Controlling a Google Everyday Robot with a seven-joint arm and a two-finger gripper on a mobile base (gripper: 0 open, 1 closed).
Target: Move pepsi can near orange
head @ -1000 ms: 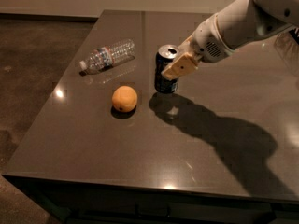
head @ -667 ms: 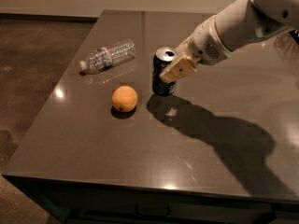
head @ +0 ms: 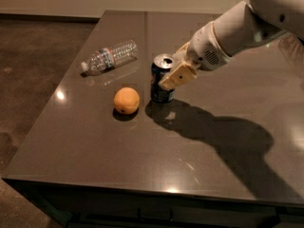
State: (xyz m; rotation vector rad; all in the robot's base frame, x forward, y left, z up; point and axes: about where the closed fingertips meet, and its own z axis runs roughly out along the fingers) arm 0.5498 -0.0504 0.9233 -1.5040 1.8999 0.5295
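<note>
The pepsi can point(head: 159, 93) is dark blue with a silver top and stands upright at the middle of the dark table point(head: 95, 146). My gripper point(head: 167, 80) reaches in from the upper right and is shut on the can. One tan finger point(head: 178, 74) lies across the can's right front; the other is hidden behind it. The orange point(head: 126, 100) sits on the table just left of the can, with a narrow gap between them.
A clear plastic water bottle point(head: 109, 57) lies on its side behind and left of the orange. The table's left edge runs close to the bottle and the front edge is near the bottom of the view. The arm's shadow falls to the right of the can.
The gripper and the can have moved together to the left and toward the front, closer to the orange. The orange and the bottle have not moved.
</note>
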